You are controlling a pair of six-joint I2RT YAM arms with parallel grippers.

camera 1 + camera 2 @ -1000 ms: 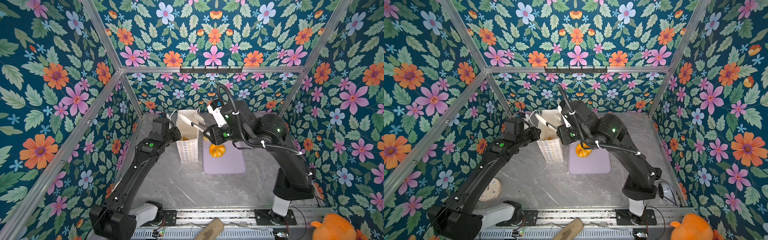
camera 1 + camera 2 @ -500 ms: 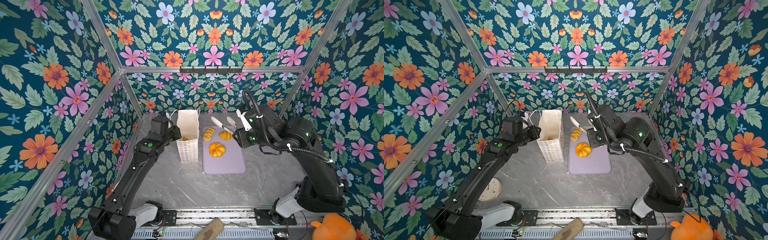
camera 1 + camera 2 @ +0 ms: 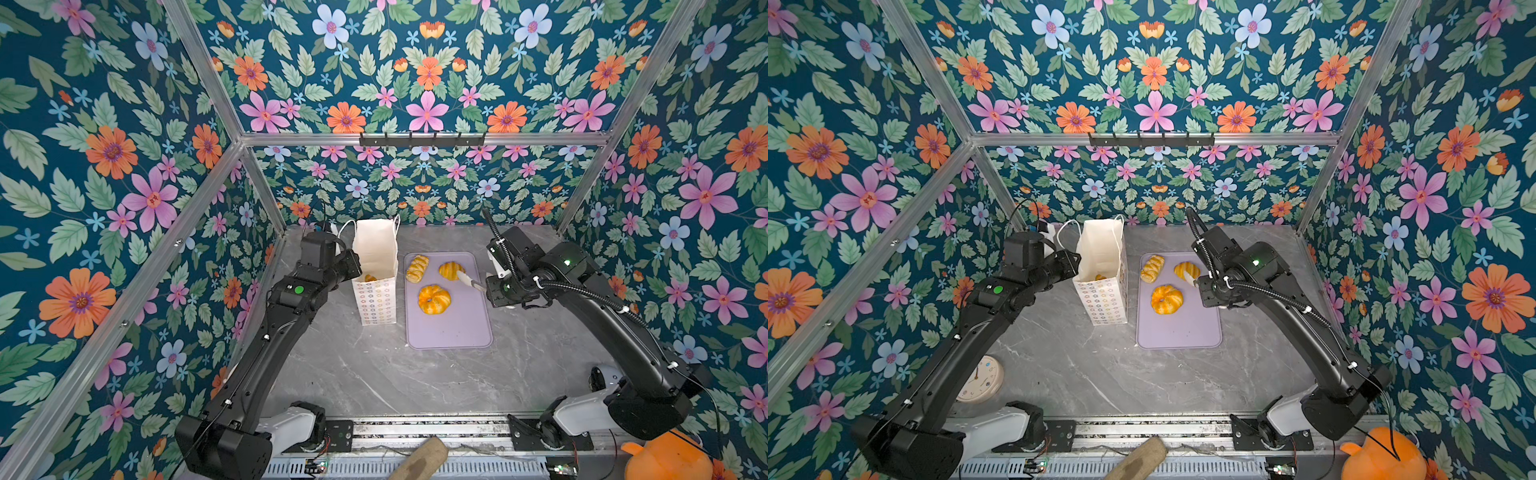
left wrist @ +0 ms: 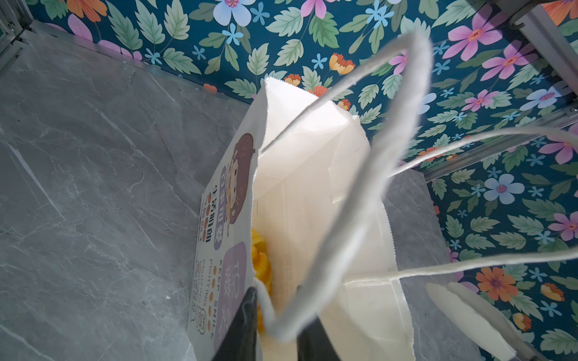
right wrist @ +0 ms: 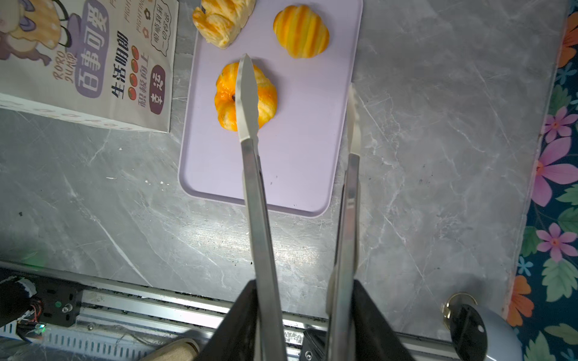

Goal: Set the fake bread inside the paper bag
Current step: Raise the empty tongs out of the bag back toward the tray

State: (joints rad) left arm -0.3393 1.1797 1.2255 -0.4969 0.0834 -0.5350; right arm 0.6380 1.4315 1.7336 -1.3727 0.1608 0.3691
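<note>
cord handles (image 4: 369,200) across paper bag (image 3: 376,266) mouth, seemingly passable, tray (image 3: 453,332) front bare

The paper bag (image 3: 376,266) stands on the bench (image 3: 374,374), left of the tray (image 3: 449,332). Three pieces of fake bread (image 3: 434,298) lie on the tray; another lies inside the bag.

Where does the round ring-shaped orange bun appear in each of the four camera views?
Top views: the round ring-shaped orange bun lies on the lilac tray, nearest the camera of the three pastries there.
Left wrist view: not in it; the white paper bag shows, with another piece of bread inside.
Right wrist view: the bun lies on the tray, partly behind one metal tong blade.
Shared landmark: the lilac tray, though it is absent from the left wrist view.
</note>
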